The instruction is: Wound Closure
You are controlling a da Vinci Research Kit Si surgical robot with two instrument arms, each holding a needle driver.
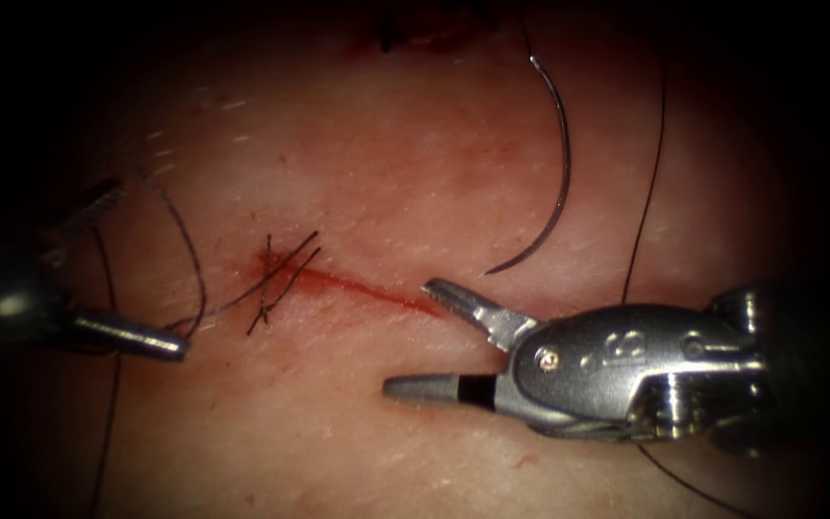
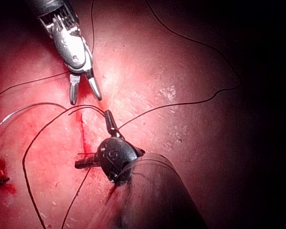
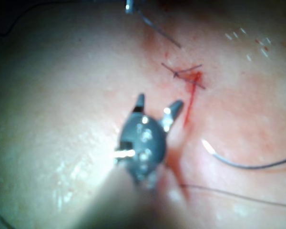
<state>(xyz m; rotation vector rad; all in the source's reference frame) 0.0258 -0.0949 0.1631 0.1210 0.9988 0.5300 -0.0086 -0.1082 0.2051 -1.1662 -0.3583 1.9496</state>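
The cut [image 1: 357,288] is a short red line in the tissue, with a tied knot [image 1: 279,279] and short thread ends at its left end. The curved needle [image 1: 561,163] lies free on the tissue behind the cut's right end, held by neither tool and not in the tissue. Its thread [image 1: 650,183] trails to the back. My right tool [image 1: 407,338] stands open at the cut's right end, holding nothing. My left tool [image 1: 151,274] is left of the knot, jaws spread wide and empty. A loop of thread [image 1: 194,259] lies beside its lower jaw.
Red fluid stains the tissue around the knot [image 3: 186,76] and along the cut [image 2: 81,133]. Long slack thread [image 2: 200,45] curls over the tissue away from the cut. An older dark stitch site [image 1: 405,38] sits at the far edge. The needle [image 3: 238,164] lies close to my right tool [image 3: 158,102].
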